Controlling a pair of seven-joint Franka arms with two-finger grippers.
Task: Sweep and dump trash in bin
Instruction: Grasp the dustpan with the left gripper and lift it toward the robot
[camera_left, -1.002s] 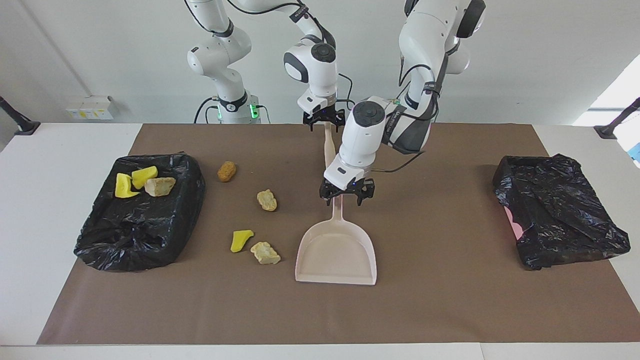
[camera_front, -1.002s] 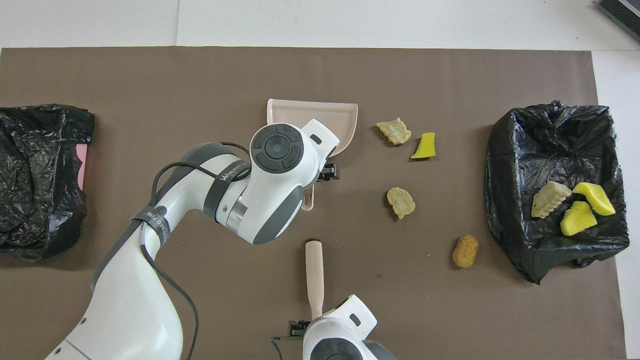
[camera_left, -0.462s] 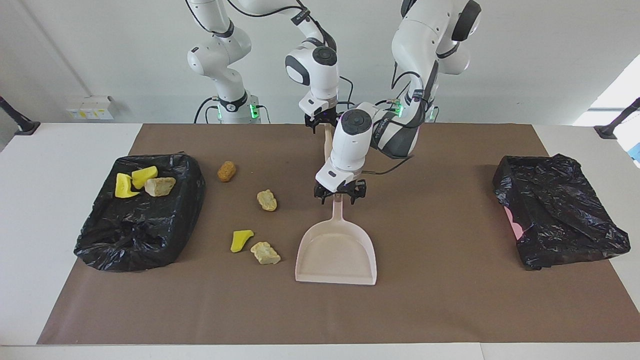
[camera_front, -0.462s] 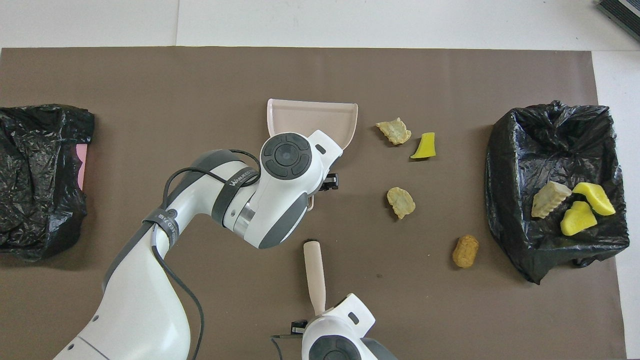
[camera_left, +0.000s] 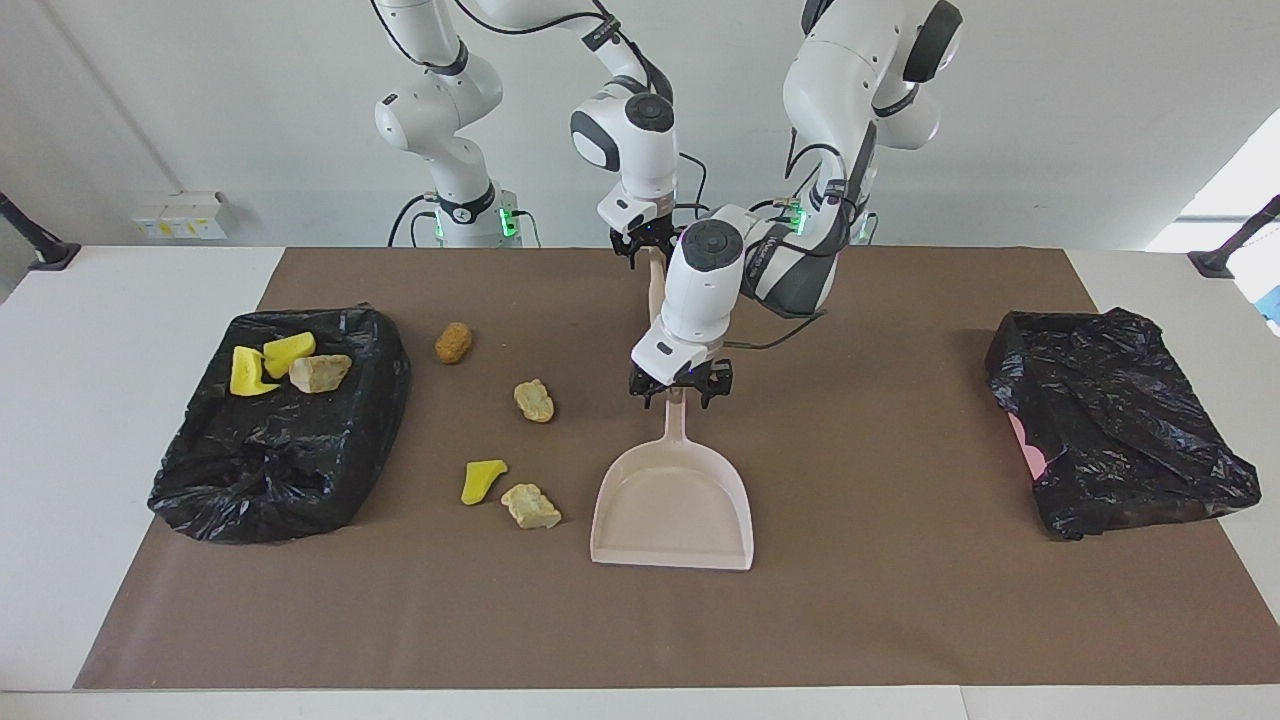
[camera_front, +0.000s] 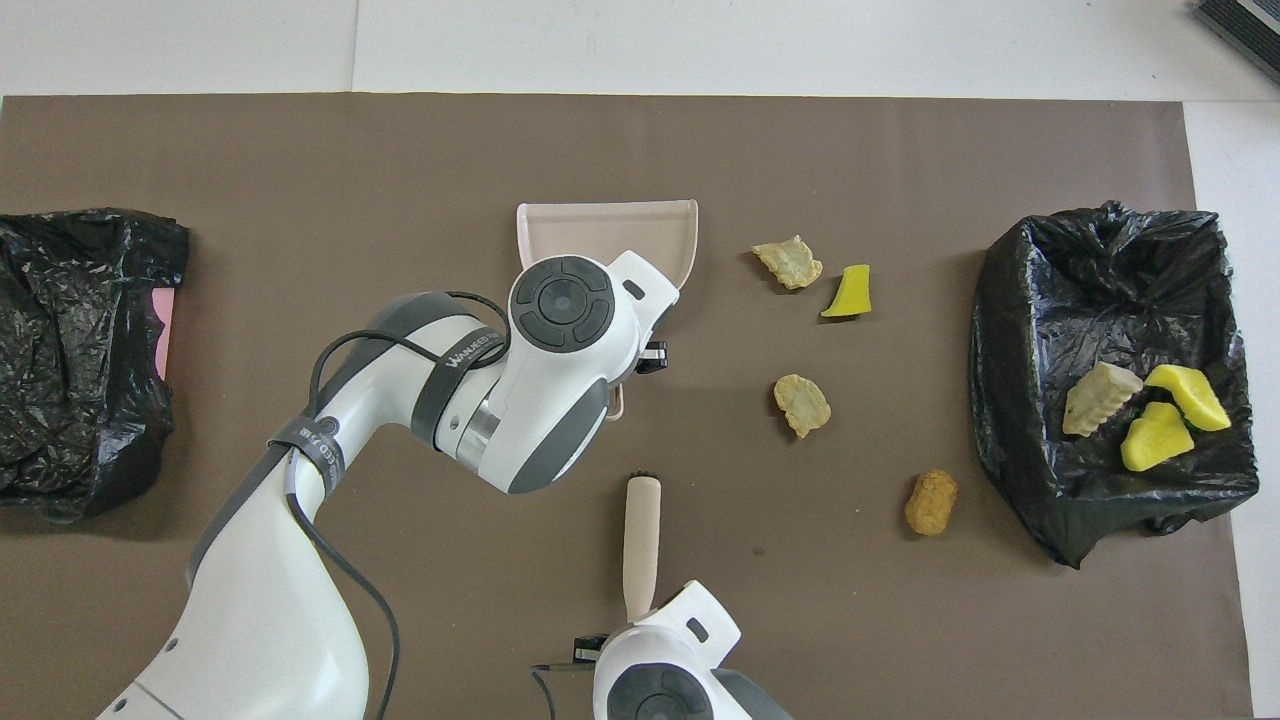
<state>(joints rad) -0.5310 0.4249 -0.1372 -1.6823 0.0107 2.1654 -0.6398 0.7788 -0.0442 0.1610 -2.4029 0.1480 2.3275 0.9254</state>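
On the mat (camera_left: 900, 600), with the dustpan (camera_left: 672, 510) taken as the landmark at its middle, two bag-lined bins are seen. One bin (camera_left: 280, 470) is set well apart from the dustpan toward the right arm's end of the table. The other bin (camera_left: 1120, 430) is set well apart toward the left arm's end.

The dustpan is laid flat, its mouth turned away from the robots and its handle pointed at them. The handle is clamped by the left gripper (camera_left: 680, 392), whose fingertips are pressed in on either side of it. The brush (camera_front: 640, 540) is lined up just nearer the robots than the dustpan's handle. Its end away from the dustpan is gripped tight by the right gripper (camera_left: 648, 245).

Three pieces of trash (camera_left: 288, 365) are already held in the bin at the right arm's end. Four are left on the mat between that bin and the dustpan. A beige chunk (camera_left: 531, 505) and a yellow wedge (camera_left: 482, 480) are found beside the pan. Another chunk (camera_left: 534, 400) is level with the handle, and a brown sponge (camera_left: 453, 342) is closest to the bin.

The step in hand is judged to be the taking-up of both tools. Next, the pan's mouth is probably to be turned toward the loose pieces, and the brush carried round them. A low, flat pan edge is called for, so that the light lumps are not pushed under it.
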